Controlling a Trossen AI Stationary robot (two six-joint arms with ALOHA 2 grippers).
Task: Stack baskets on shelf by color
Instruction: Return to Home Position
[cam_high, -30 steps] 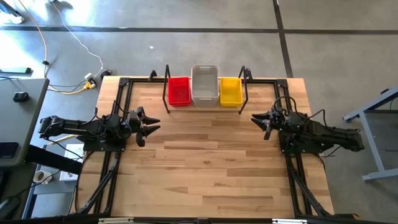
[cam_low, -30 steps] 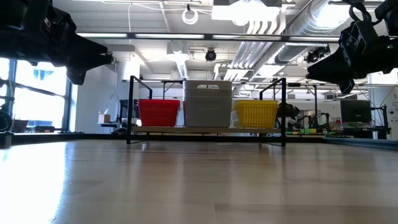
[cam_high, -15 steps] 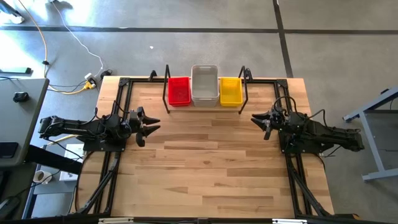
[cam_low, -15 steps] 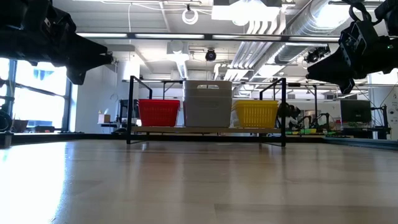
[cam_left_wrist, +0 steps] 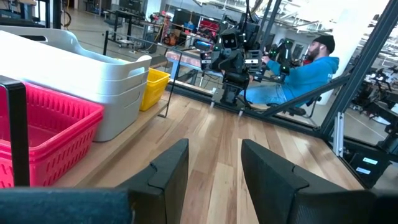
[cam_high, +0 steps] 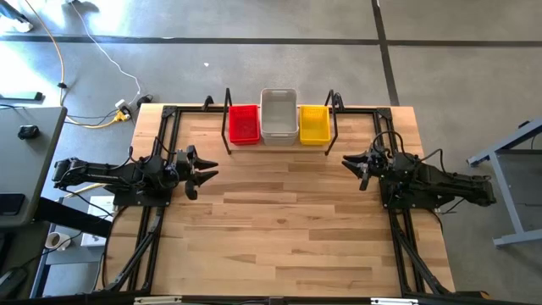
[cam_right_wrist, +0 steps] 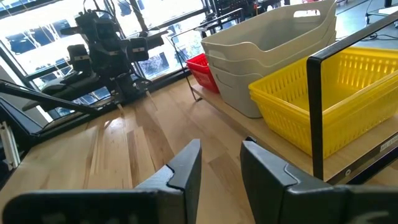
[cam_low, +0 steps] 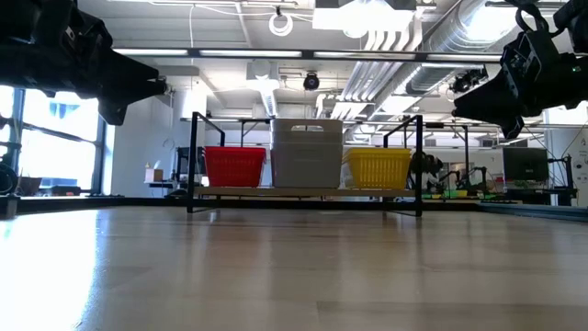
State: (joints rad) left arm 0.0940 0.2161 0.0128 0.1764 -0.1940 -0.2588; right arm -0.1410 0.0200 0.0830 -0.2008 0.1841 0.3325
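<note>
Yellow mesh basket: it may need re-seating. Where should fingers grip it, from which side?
Probably the front short rim of the yellow mesh plastic basket, from the wooden table side: grey plastic baskets crowd one long side, a black shelf post the other.

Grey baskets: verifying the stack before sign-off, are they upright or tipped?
Upright. The grey baskets sit nested, rims level and openings up, on the shelf.

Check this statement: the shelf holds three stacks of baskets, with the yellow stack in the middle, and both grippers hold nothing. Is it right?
No. The high view shows the grey stack in the middle of the shelf, with the yellow stack at one end and the red stack at the other. The left gripper and right gripper do hold nothing.
</note>
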